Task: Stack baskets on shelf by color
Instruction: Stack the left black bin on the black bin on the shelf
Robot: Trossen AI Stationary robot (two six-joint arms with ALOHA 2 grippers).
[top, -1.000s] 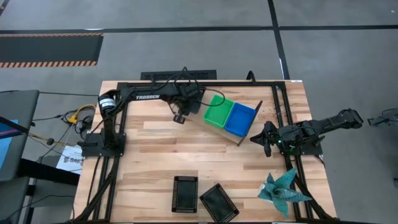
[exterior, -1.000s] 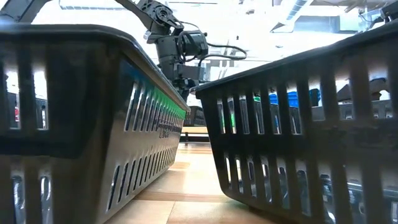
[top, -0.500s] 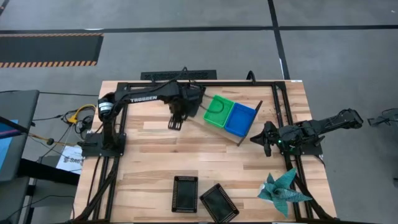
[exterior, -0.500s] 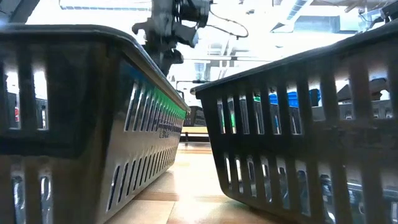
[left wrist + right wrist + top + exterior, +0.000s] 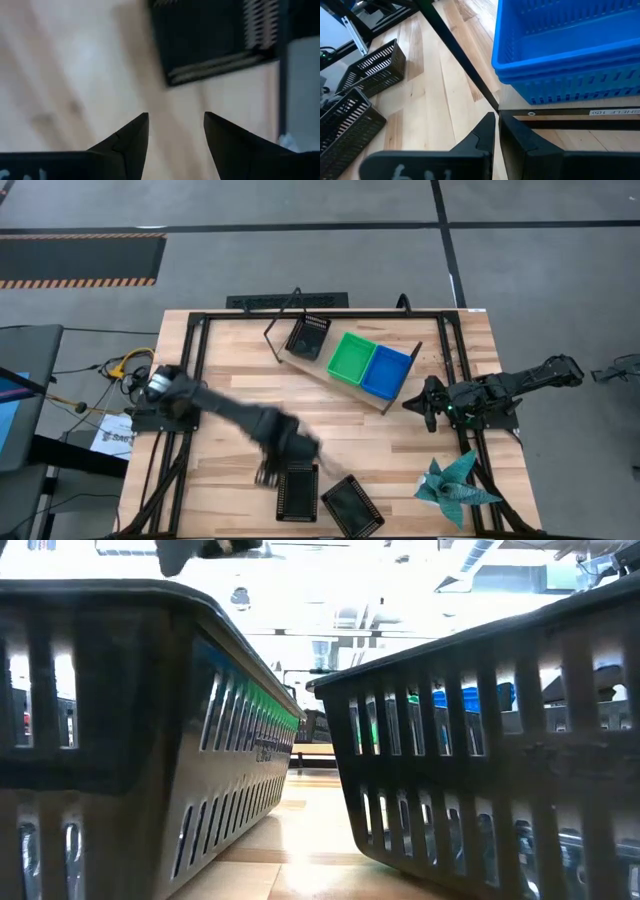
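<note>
The shelf (image 5: 335, 381) lies slantwise at the table's far middle. It bears a black basket (image 5: 307, 337) at its left end, green baskets (image 5: 351, 357) in the middle and blue baskets (image 5: 386, 371) at its right end. Two more black baskets (image 5: 297, 491) (image 5: 351, 506) rest on the table near the front edge. My left gripper (image 5: 272, 470), blurred, hovers open just left of the nearer-left one (image 5: 215, 45), touching nothing. My right gripper (image 5: 420, 402) waits shut beside the shelf's right end (image 5: 560, 119), next to the blue baskets (image 5: 570, 45).
A teal spiky folded star (image 5: 452, 488) lies at the near right corner. The low view is filled by the two black baskets (image 5: 120, 740) (image 5: 480, 770) standing close to the camera. Bare tabletop lies between the shelf and these baskets.
My left arm has swung fast from the shelf's left end toward the table's near edge and now hangs beside the two black baskets. With the arm gone, a black basket shows resting on the shelf's left end.
</note>
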